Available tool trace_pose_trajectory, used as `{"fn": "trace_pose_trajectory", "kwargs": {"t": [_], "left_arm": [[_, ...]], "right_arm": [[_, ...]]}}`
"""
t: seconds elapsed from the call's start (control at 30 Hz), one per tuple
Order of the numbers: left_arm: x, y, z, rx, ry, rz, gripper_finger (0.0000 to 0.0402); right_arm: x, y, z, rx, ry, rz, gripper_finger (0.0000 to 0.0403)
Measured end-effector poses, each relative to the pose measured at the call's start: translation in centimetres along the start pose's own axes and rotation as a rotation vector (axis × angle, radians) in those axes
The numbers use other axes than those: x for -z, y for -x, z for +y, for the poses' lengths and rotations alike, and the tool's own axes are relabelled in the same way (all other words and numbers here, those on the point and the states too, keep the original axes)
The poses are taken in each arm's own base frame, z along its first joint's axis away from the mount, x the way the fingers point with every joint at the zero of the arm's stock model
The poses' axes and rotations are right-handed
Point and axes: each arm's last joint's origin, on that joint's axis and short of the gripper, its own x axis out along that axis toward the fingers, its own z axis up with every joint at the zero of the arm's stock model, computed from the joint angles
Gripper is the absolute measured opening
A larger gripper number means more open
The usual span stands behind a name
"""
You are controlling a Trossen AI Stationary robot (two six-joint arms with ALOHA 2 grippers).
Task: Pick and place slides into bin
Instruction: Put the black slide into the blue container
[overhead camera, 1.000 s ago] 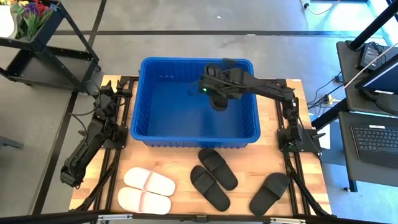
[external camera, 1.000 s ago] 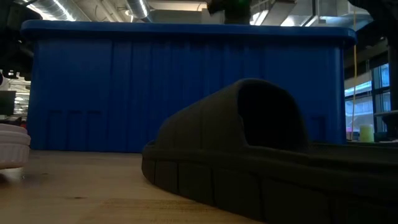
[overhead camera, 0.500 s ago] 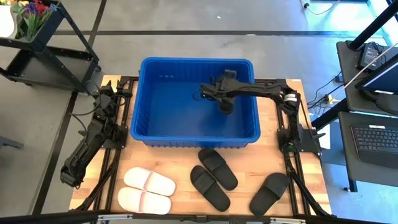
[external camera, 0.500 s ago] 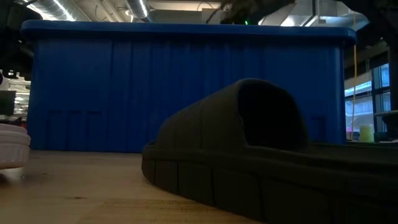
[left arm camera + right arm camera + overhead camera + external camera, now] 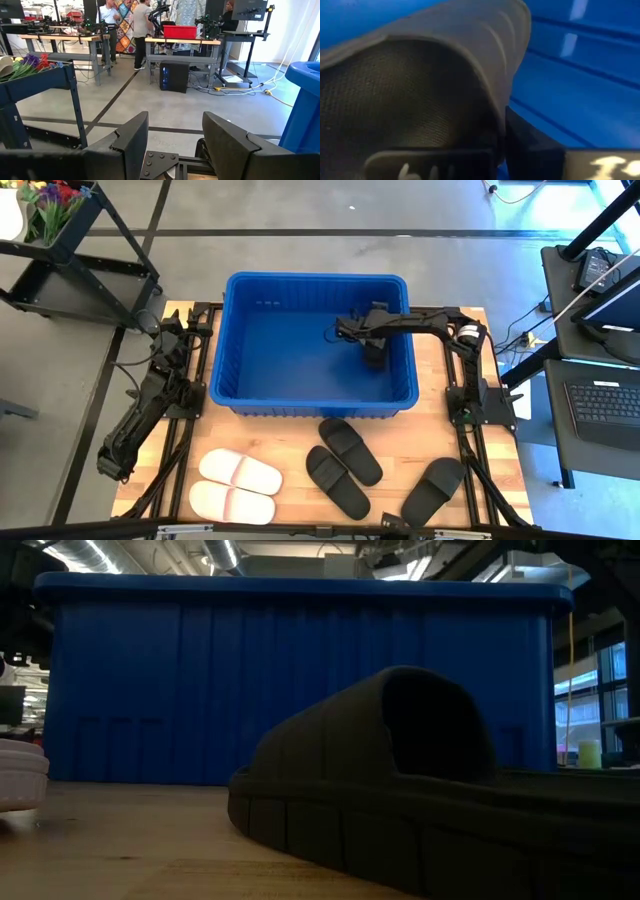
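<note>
Right gripper (image 5: 372, 348) is down inside the bin (image 5: 240, 350), right half, clamped on a black slide (image 5: 420, 85) that fills its wrist camera. Left gripper (image 5: 172, 145) is parked over the table's back-left corner, jaws spread wide, holding nothing. On the near table: two pale slides (image 5: 235, 485) left, three black slides (image 5: 350, 452) centre and right, just in front of the bin.

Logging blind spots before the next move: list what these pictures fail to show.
- High view: the right gripper inside the bin; its arm covers the jaws.
- Low view: the bin's inside, blocked by its wall; a black slide fills the foreground.
- Right wrist view: a black slide fills the picture; grip unclear.
</note>
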Motion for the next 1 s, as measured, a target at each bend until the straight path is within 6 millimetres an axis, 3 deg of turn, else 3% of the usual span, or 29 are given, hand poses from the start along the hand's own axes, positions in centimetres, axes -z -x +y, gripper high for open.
{"fn": "trace_pose_trajectory", "kwargs": {"t": [0.23, 0.6, 1.0], "left_arm": [[-0.01, 0.00, 0.00, 0.000, 0.000, 0.000, 0.0183], [-0.01, 0.00, 0.00, 0.000, 0.000, 0.000, 0.0183], [0.00, 0.00, 0.00, 0.000, 0.000, 0.000, 0.0183]], "right_arm": [[-0.04, -0.56, -0.15, -0.002, -0.001, -0.012, 0.0056], [-0.11, -0.62, -0.07, -0.043, -0.007, -0.024, 0.0078], [0.17, -0.45, 0.27, -0.094, 0.022, -0.006, 0.0215]]}}
